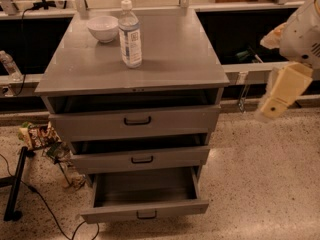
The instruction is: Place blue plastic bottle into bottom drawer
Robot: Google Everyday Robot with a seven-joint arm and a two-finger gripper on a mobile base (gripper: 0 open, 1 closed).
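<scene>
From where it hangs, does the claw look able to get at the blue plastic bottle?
Probably yes: the claw hangs beside the cabinet, and nothing stands between it and the upright blue plastic bottle.

Bottom drawer pulled out, open from above; the middle drawer overhangs its far part. On the bench, a bowl stands just far-left of the bottle; the bottle's right and near sides are free. Hand hangs beyond the bench's right edge, well apart.

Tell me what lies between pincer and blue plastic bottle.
Camera view: only bare cabinet top and air between the blue plastic bottle and the pincer, which hangs beyond the top's right edge.
</scene>
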